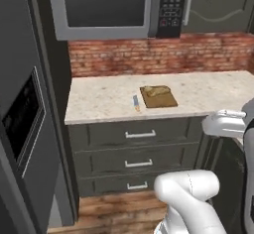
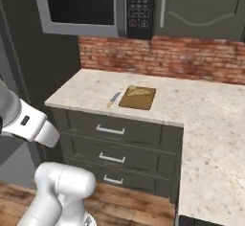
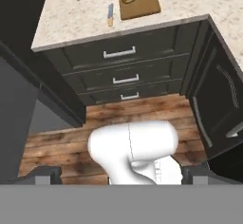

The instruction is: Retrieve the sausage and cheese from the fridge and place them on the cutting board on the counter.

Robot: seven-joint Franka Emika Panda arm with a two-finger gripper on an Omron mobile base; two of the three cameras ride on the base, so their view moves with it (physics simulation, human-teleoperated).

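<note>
A brown cutting board was seen lying on the beige counter, with a tan roll resting on its far half. A knife was laid just beside the board's left edge. The grey fridge was seen at the left, its door open, and a microwave was mounted above.

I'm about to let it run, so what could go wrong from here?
The small brown wooden cutting board already carries a tan bun-like roll, so less bare wood is left and food set there could roll off. The blue-bladed knife with an orange handle lies close beside it and could get knocked.
</note>
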